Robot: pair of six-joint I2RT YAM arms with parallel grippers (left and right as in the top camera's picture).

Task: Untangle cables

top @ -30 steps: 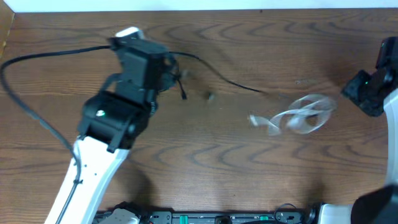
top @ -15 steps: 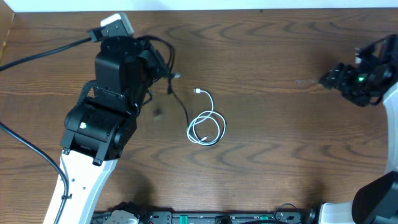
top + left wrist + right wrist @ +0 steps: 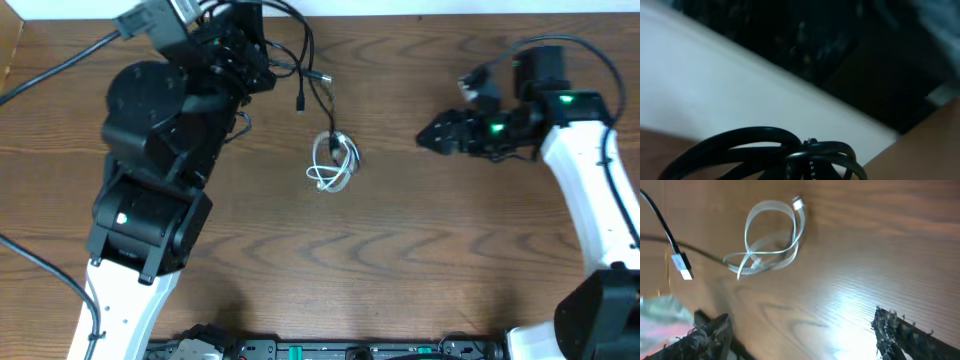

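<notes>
With the left hand (image 3: 243, 48), far left, apparently clamped on the black cable (image 3: 303, 62), the right hand (image 3: 425, 138), jaws apart, should pin the white cable (image 3: 333, 163) hanging coiled above the middle of the bench (image 3: 430, 270), clear of where the black one meets it, before any pull

The surface (image 3: 400, 250) is brown wood grain, smooth with a soft sheen. The white cable (image 3: 333, 165) looks like glossy plastic. The black cable (image 3: 747, 134) is smooth, its plug (image 3: 684, 267) shiny metal. The right tool (image 3: 800, 330) has rough, matt dark pads (image 3: 888, 327).
</notes>
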